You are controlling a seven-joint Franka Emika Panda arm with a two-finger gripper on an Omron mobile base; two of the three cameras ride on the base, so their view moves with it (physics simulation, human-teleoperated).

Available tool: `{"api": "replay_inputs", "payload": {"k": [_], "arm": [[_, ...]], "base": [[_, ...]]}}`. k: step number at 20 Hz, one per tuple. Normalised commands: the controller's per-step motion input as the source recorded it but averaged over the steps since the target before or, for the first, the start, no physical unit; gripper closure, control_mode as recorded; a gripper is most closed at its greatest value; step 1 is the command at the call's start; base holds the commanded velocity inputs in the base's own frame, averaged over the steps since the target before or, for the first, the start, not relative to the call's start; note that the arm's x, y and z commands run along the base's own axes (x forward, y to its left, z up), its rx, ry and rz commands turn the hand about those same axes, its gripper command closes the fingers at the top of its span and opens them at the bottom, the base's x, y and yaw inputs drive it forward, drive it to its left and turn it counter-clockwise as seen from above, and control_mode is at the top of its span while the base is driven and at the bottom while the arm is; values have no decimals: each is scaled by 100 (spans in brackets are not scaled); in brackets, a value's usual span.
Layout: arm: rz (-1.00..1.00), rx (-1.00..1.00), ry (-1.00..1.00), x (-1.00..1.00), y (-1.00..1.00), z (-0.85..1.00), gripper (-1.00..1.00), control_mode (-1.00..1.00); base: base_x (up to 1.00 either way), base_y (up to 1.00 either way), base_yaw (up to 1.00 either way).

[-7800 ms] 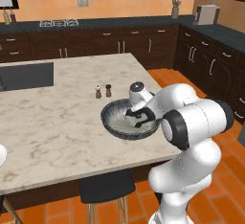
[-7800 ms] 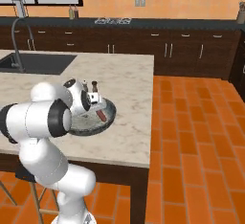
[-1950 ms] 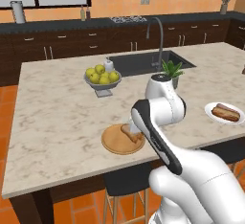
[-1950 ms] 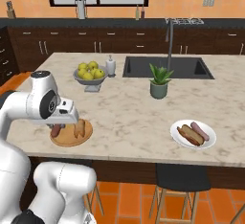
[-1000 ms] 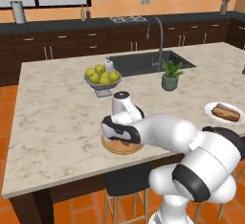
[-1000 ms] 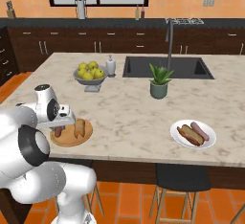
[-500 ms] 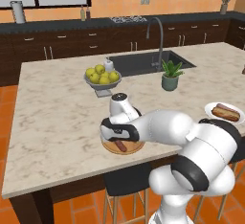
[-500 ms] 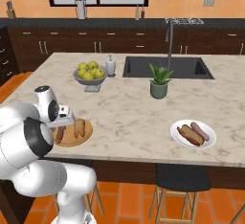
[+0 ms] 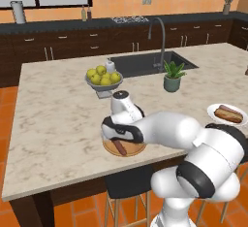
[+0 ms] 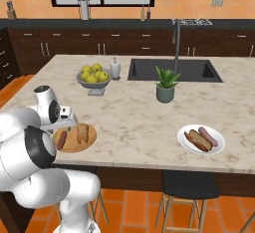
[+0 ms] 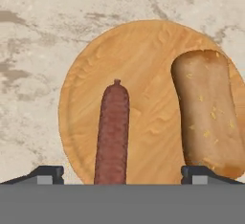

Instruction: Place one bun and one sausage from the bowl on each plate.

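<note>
On the wooden plate (image 11: 143, 65) a dark red-brown sausage (image 11: 112, 134) lies beside a tan bun (image 11: 208, 117), the two a little apart. My gripper (image 11: 123, 175) hangs just above this plate, open, its fingertips (image 11: 45, 174) wide on either side of the sausage and not touching it. The base views show the same wooden plate (image 9: 133, 150) (image 10: 74, 145) at the counter's near edge, under my gripper (image 9: 117, 138) (image 10: 61, 127). Further right, the white plate (image 10: 187, 147) (image 9: 213, 110) carries a bun (image 10: 195, 140) and a pale pink sausage (image 10: 208, 136). The bowl is out of view.
A grey pedestal bowl of yellow-green fruit (image 9: 103, 78) stands behind the wooden plate, with a small white bottle (image 10: 115, 69) beside it. A potted plant (image 10: 165, 85) and the sink (image 10: 172, 70) lie mid-counter. A stool (image 10: 191, 187) sits below the counter edge.
My jaws have opened wide over the wooden plate and let go of the dark sausage, which now lies beside the bun. The arm has stayed nearly still.
</note>
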Motion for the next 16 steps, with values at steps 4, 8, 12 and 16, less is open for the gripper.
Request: {"api": "replay_inputs", "payload": {"k": [4, 8, 12, 16], "arm": [[-5, 19, -15, -51, -37, 90, -100, -100], [-7, 34, -16, -57, -64, 100, -100, -100], [-1, 47, -8, -53, -84, 95, -100, -100], [-4, 57, -1, -38, -100, 67, -100, -100]], "base": [[0, 0, 0], [0, 0, 0], [0, 0, 0], [0, 0, 0]]}}
